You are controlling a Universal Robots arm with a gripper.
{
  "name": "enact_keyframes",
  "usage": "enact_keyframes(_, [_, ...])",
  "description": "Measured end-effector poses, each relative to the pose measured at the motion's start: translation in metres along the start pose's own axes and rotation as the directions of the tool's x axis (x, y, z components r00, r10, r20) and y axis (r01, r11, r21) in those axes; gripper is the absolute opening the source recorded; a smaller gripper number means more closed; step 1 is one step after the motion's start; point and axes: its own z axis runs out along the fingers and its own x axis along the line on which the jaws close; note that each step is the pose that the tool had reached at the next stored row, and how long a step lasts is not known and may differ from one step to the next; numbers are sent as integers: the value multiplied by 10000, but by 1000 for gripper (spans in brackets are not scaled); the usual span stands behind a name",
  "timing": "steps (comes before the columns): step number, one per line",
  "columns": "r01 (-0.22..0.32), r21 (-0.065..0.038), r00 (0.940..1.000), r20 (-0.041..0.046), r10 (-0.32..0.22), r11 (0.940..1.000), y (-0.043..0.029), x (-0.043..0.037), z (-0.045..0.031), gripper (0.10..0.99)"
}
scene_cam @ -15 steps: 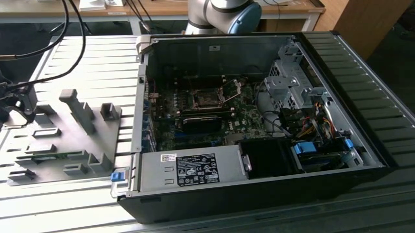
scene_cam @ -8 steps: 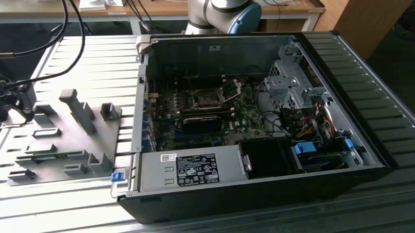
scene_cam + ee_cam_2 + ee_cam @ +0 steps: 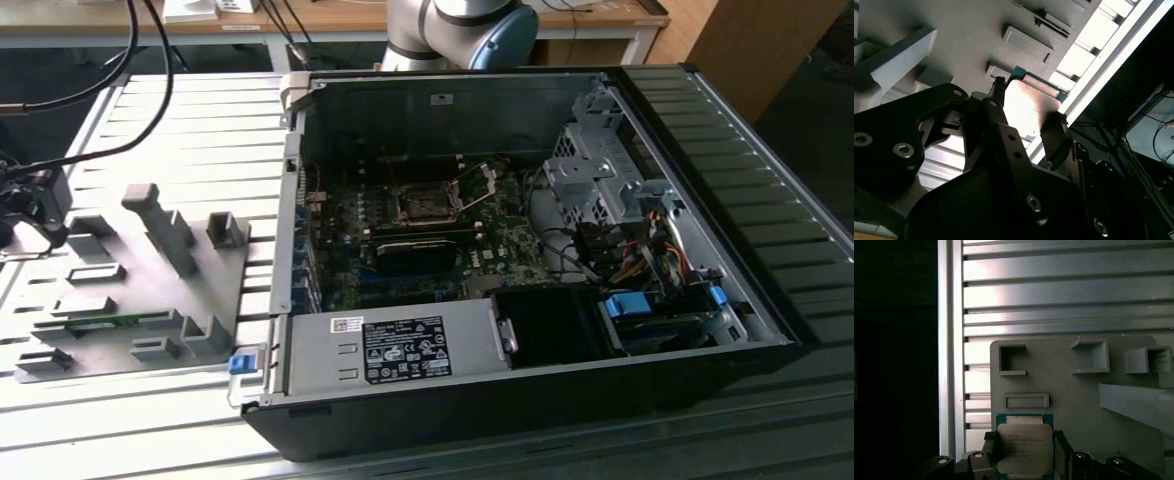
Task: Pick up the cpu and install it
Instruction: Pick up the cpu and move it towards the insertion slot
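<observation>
Two dark fingers (image 3: 992,450) of the gripper (image 3: 1025,441) are closed against opposite edges of the cpu (image 3: 1025,449), one on each side. In the first wrist view the cpu shows a silver-grey metal top with a thin green rim peeking out around it. It sits over the near edge of a grey fixture plate (image 3: 1069,395), just beside a low rectangular block (image 3: 1026,400). It is lifted clear of the plate. In the second wrist view the cpu (image 3: 1029,106) gleams brightly between the same two fingers.

In the exterior view the gripper (image 3: 34,215) is at the exterior view's left edge, above the outer end of the fixture plate (image 3: 134,300), which lies on a ribbed metal worktop (image 3: 174,120). An open computer case (image 3: 747,200) lies on its side toward the exterior view's right, well apart from the gripper. Inside it the motherboard (image 3: 441,260) faces up, and its dark square socket (image 3: 424,205) has the metal frame (image 3: 481,180) swung up. A grey power supply (image 3: 387,350) fills the near corner of the case. The base of the arm (image 3: 454,30) stands behind the case.
</observation>
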Motion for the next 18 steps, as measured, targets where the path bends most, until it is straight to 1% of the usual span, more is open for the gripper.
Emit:
enact_keyframes(10, [0, 0, 10000, 0, 0, 10000, 4, 4, -62, 537])
enact_keyframes(18, [0, 0, 10000, 0, 0, 10000, 11, 9, -158, 537])
